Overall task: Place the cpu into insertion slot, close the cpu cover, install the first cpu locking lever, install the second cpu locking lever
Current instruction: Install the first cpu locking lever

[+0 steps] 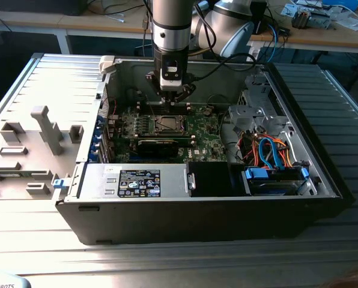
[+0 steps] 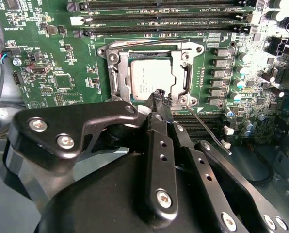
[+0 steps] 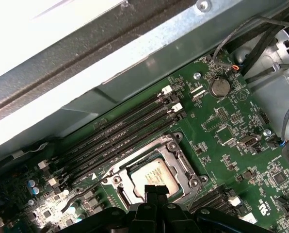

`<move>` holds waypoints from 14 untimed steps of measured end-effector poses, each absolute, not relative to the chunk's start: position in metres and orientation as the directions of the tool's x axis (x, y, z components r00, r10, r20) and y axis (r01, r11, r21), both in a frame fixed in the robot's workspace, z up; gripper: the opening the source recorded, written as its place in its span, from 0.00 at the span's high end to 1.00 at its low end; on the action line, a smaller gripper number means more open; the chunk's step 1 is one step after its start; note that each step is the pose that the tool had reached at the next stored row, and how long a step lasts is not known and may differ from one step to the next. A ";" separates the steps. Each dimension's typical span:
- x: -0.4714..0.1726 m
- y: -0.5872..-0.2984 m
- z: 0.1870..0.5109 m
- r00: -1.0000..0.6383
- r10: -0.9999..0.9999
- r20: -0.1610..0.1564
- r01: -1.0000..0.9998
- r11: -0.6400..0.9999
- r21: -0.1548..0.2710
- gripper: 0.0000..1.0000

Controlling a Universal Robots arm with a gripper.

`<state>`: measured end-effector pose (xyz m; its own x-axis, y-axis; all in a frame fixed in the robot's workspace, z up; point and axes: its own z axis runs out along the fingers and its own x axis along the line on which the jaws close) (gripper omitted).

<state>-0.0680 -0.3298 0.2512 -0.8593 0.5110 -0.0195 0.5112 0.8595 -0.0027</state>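
Chip: the small flat square silver-grey cpu [image 2: 152, 77] lies flat, shiny side up, in the square dark insertion slot [image 1: 157, 125].
Cover: the thin grey metal cpu cover [image 2: 118, 80] lies flat around it.
Lever: a thin metal rod [image 2: 207, 131] slants out from the slot's corner.
Hand: the black gripper [image 2: 159, 94] has its fingers pressed together at the chip's edge.
Box: the open black computer case [image 1: 197, 222] holds the green circuit board [image 2: 62, 82].
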 end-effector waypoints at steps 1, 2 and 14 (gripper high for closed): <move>-0.068 -0.330 0.251 -0.860 0.510 -0.019 0.510 0.860 -0.003 0.89; -0.068 -0.330 0.251 -0.861 0.509 -0.020 0.509 0.861 -0.003 0.89; -0.068 -0.330 0.251 -0.868 0.496 -0.020 0.496 0.868 -0.003 0.89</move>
<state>-0.0681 -0.3298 0.2512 -0.8681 0.4959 -0.0195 0.4961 0.8683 -0.0027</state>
